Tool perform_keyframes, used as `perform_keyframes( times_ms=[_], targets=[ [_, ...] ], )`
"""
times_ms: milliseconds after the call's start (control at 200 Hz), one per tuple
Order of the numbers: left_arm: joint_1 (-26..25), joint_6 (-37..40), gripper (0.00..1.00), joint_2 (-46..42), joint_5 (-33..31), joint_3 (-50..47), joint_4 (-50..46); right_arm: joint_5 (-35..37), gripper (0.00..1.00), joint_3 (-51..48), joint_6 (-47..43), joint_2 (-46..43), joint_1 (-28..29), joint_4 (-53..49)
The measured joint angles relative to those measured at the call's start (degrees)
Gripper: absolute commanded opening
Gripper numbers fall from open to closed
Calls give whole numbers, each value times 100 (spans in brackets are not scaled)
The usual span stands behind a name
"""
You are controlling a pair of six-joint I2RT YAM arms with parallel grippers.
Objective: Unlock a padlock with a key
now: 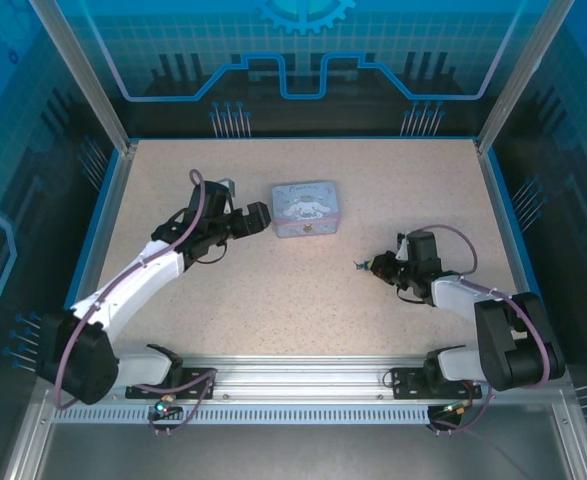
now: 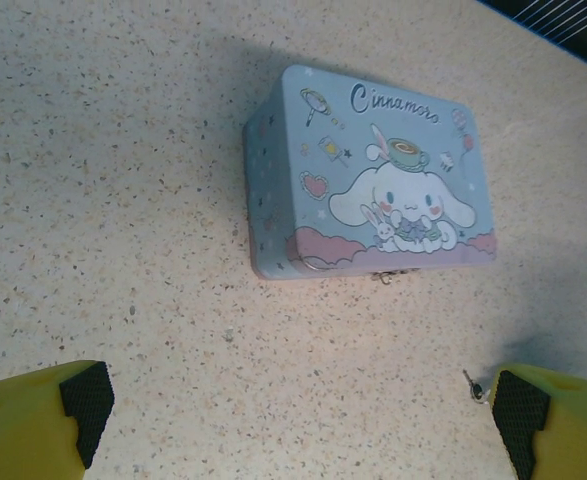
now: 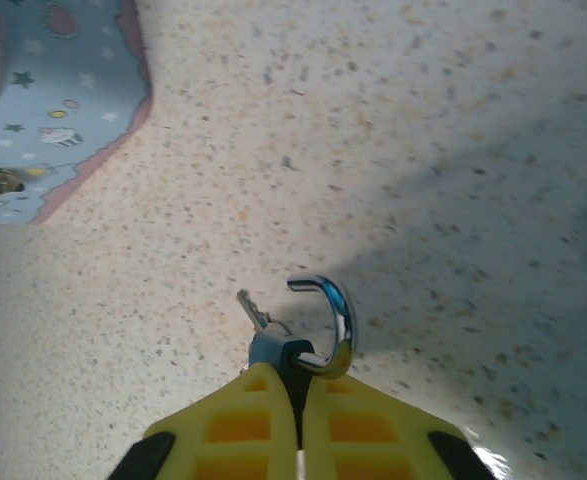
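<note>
Speckled beige counter [image 1: 303, 300], cartoon tin [image 1: 305, 208] at centre. Padlock [image 3: 273, 348]: right of centre, clamped in right claw [image 3: 295, 385]. Likely light, rigid, slick metal; best held by the body, leaving shackle [image 3: 335, 322] free. Key [image 3: 251, 306] juts out beside it. Lock body mostly hidden by fingers [image 3: 233, 425]. Left claw [image 2: 298, 405]: spread wide, empty, beside tin.

Speckled beige tabletop [image 1: 373, 310] with a thin blue border [image 1: 99, 225]. Blue translucent panels [image 1: 303, 60] on three sides, printed with a grid, circuit lines and a gear. Aluminium posts [image 1: 83, 80] at the back corners, slotted aluminium rail [image 1: 303, 375] along the near edge. Soft, even light.
</note>
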Motion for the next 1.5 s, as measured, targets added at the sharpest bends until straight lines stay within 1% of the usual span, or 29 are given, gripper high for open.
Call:
perform_keyframes(
  times_ms=[35,95,210,235,250,265,275,495,620,740,865,1000,1131,1311,1396,1496],
  targets=[
    [0,-26,99,-92,0,-11,-31,2,35,-13,0,-9,-31,-57],
    [0,-42,99,-221,0,-17,-76,39,53,-35,-42,-39,-61,-168],
    [0,-42,99,-365,-2,-17,-151,114,76,-48,11,-232,-94,-481],
    [0,-39,99,-385,-2,-17,-173,114,86,-44,24,-304,-94,-546],
    [0,-42,99,-391,-2,-17,-186,127,89,-35,-4,-356,-98,-603],
    [0,-39,99,-400,-2,-17,-197,131,97,-35,4,-407,-98,-654],
    [0,-39,99,-402,-2,-17,-205,151,99,-31,35,-455,-103,-708],
    [0,-28,99,-431,-74,-17,-400,470,100,247,-57,-1539,-140,-1976],
    [0,26,99,-435,-319,-20,-452,758,100,667,-197,-2124,-258,-2717],
    [0,236,99,-597,-734,-216,-304,1209,100,1145,-367,-2245,-341,-3185],
    [0,542,99,-1163,-1174,-940,271,1821,100,1532,-579,-2092,-367,-3392],
    [0,898,99,-1902,-1687,-1853,1060,2581,100,1604,-763,-1954,-367,-3270],
    [0,1362,99,-2192,-2190,-2345,1611,3303,100,1298,-1040,-1952,-372,-2638],
    [22,2306,99,-2212,-2671,-3073,2656,3954,100,940,-1659,-1617,-372,-1838],
    [125,2712,99,-2046,-2787,-3283,3075,4039,100,796,-1956,-1432,-372,-1366],
    [363,3010,99,-1611,-2837,-3469,3781,4030,100,621,-2302,-1213,-372,-750]
  ],
)
